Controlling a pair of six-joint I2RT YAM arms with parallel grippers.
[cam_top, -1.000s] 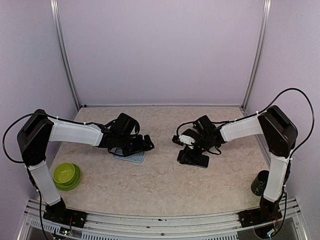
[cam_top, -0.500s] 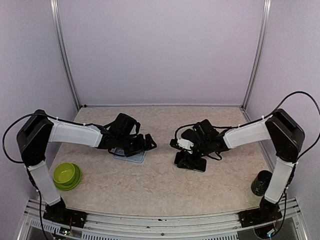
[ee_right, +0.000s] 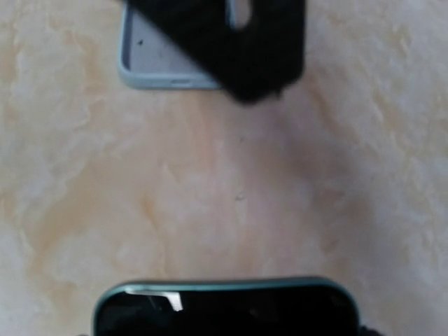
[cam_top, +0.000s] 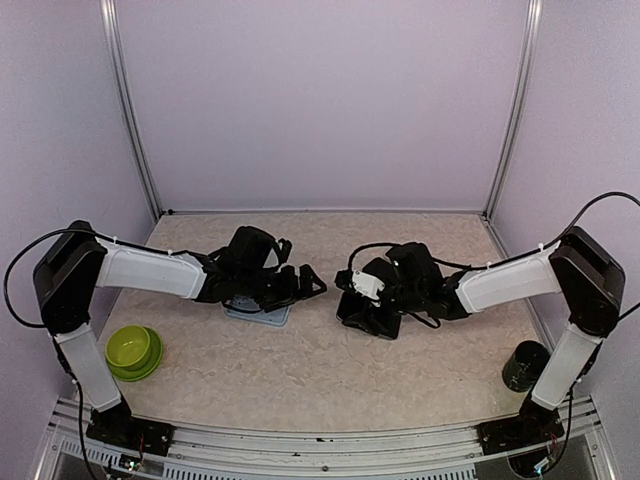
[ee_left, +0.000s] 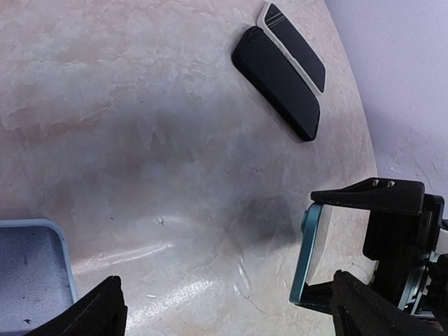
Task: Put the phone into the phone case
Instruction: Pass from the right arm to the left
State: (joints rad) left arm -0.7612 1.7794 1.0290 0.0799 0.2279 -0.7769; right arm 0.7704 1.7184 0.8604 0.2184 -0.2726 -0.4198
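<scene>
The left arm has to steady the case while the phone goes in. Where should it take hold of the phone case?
Probably pinch a raised side wall of the phone case from above, one finger inside, one outside. It lies flat, open side up, so the thin rim is all that stands proud. Leave the short end facing the phone free.

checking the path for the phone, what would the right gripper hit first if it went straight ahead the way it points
Probably the left gripper, seen as a dark blur over the near end of the phone case. Only table lies before it, though depth is unclear.
</scene>
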